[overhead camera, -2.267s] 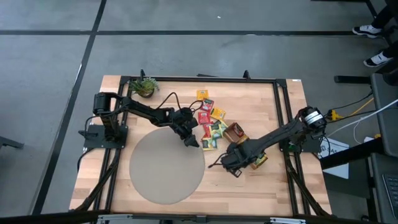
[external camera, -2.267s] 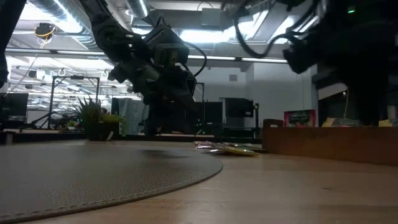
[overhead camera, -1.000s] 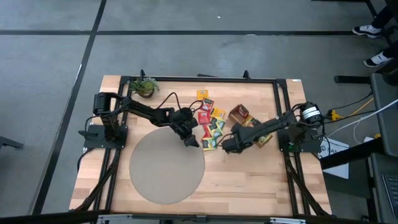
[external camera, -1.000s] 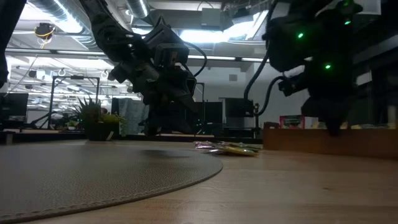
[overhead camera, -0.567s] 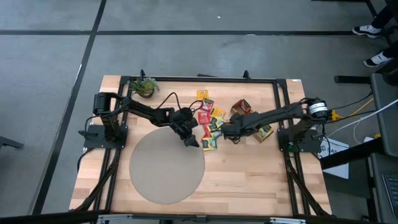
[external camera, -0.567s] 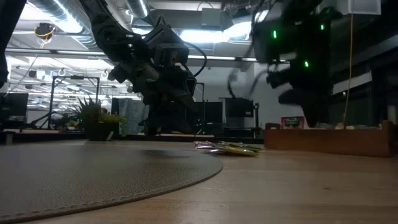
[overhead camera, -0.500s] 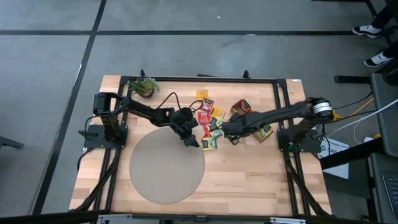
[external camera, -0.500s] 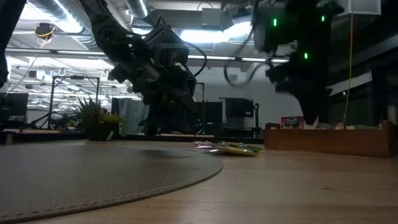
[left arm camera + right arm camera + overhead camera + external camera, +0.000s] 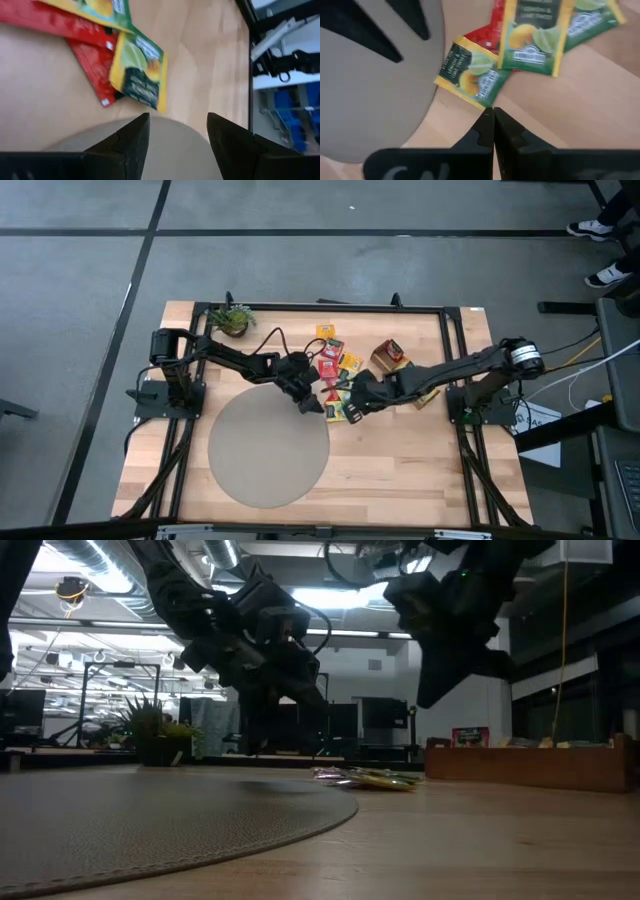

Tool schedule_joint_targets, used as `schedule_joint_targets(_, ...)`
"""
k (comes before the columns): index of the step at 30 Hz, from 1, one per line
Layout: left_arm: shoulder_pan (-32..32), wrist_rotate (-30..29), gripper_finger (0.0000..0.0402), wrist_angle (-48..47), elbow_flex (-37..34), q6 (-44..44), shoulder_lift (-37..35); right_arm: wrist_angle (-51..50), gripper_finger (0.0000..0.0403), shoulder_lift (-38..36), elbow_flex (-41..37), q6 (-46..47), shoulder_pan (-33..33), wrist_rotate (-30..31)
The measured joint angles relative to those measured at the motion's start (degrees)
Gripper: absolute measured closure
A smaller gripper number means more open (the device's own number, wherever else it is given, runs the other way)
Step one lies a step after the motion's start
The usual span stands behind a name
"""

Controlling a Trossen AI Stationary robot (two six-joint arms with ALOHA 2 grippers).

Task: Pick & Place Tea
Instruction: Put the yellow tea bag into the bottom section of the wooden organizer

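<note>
Right gripper point(image 9: 352, 406), fingers together, had swung from the wooden tray point(image 9: 398, 366) to the tea sachets point(image 9: 336, 375); left gripper point(image 9: 312, 406) stayed spread beside them.

We see a light wooden table point(image 9: 400, 480) bordered by a black metal frame point(image 9: 320, 308). A large round grey mat point(image 9: 265, 450) lies flat near its front left corner. Just beside the mat's far right rim, toward the table's middle, small flat square paper tea sachets point(image 9: 335, 375) in red, yellow-orange and green lie in an overlapping cluster. A long brown wooden divided tray point(image 9: 392, 360) rests nearer the right edge. A small green potted plant point(image 9: 232, 319) stands at the far left corner.
</note>
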Motion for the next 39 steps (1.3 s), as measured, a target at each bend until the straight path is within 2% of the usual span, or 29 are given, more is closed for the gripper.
schedule_joint_targets(6, -0.5, -3.2, 0.0208, 1.0, 0.0, -0.2, 0.0, 3.6, 0.0399, 4.4, 0.0, -1.3, -0.1, -2.9)
schedule_joint_targets(11, -0.4, -3.6, 0.0208, 1.0, 0.0, -0.1, 0.0, 8.4, 0.0399, 7.7, 0.0, -2.1, -0.1, -4.8)
schedule_joint_targets(24, -0.4, -6.7, 0.0208, 0.6, 0.0, 0.1, 0.0, 10.6, 0.0399, 15.7, 0.0, -2.7, -0.2, -7.4)
schedule_joint_targets(39, -0.4, -6.5, 0.0208, -1.2, 0.0, -1.6, 0.0, 13.3, 0.0399, 16.4, 0.1, -2.8, -1.6, -7.6)
